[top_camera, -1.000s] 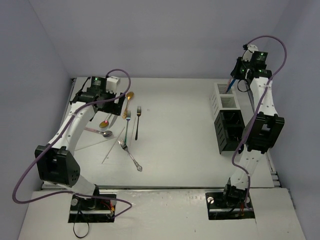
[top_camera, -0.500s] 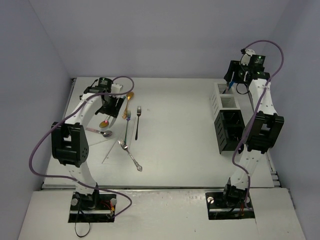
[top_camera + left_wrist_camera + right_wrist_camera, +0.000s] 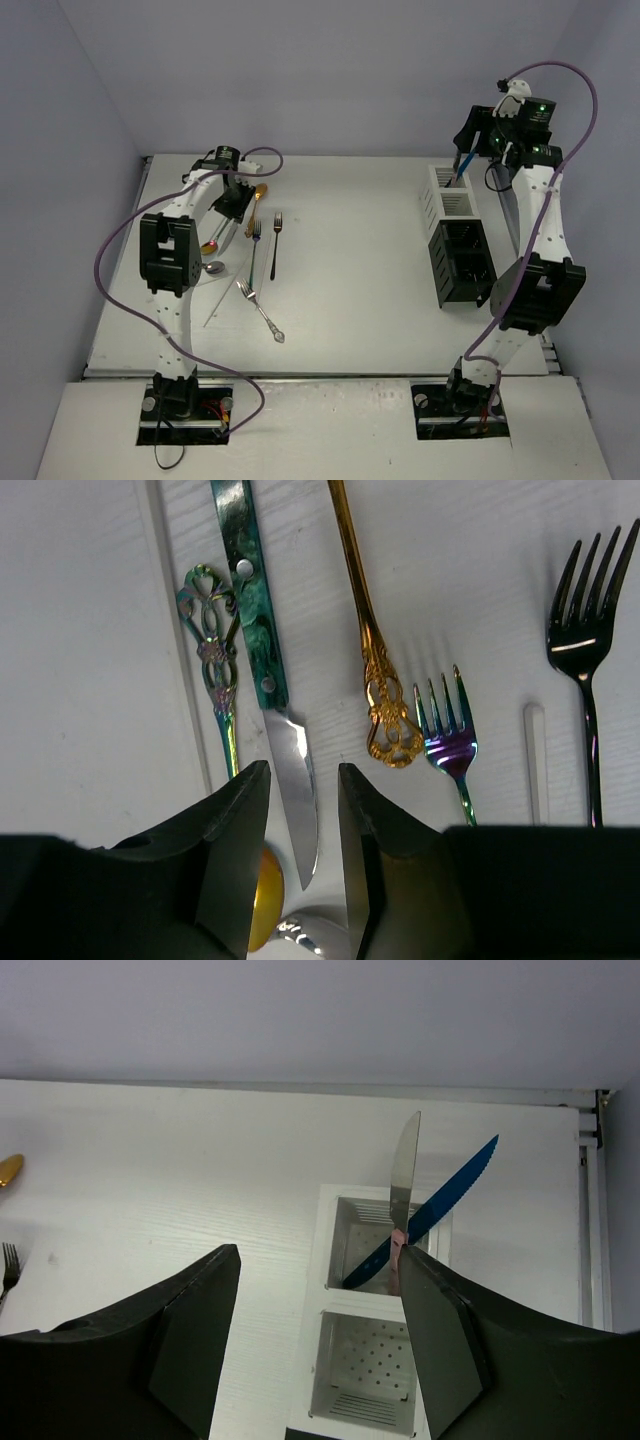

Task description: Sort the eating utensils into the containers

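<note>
My left gripper [image 3: 303, 815] is open, low over the table, with its jaws either side of the silver blade of a green-handled knife [image 3: 262, 630]. Beside it lie a gold spoon [image 3: 372, 650], a rainbow-tinted fork [image 3: 447, 742], a dark fork [image 3: 583, 630], an ornate rainbow handle [image 3: 213, 670] and a pale stick [image 3: 535, 760]. My right gripper [image 3: 318, 1260] is open above the white container [image 3: 335, 1300]. A blue knife [image 3: 450, 1195] leans in its far compartment, and a silver-bladed knife [image 3: 406, 1170] stands against my right finger. The black container [image 3: 462, 262] stands in front of it.
A silver fork [image 3: 260, 310], a silver spoon [image 3: 213, 267] and a thin stick [image 3: 213, 302] lie nearer the left arm's base. The white container's near compartment [image 3: 365, 1370] holds nothing. Walls close the table at the back and sides.
</note>
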Robot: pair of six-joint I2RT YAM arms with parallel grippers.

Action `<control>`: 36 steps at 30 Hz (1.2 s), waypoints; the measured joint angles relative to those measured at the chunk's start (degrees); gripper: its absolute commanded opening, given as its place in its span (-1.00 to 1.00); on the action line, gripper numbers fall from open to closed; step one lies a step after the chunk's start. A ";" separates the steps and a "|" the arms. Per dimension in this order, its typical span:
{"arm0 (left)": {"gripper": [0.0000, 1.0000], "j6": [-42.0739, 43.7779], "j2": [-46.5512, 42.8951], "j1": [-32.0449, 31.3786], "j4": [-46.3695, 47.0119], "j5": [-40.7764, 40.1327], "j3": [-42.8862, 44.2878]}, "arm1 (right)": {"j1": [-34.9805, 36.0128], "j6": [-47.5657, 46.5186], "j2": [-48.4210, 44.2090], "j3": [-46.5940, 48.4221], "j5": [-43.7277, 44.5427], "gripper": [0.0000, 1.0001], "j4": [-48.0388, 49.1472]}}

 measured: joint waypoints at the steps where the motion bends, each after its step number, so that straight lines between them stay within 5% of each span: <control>1: -0.41 0.00 0.78 0.00 -0.07 0.38 0.57 | 0.01 0.02 -1.02 -0.48 -0.21 0.26 0.02; 36: -0.48 -0.64 9.31 2.29 -0.50 2.76 7.27 | 0.44 0.89 -6.39 -5.17 -3.12 0.27 0.11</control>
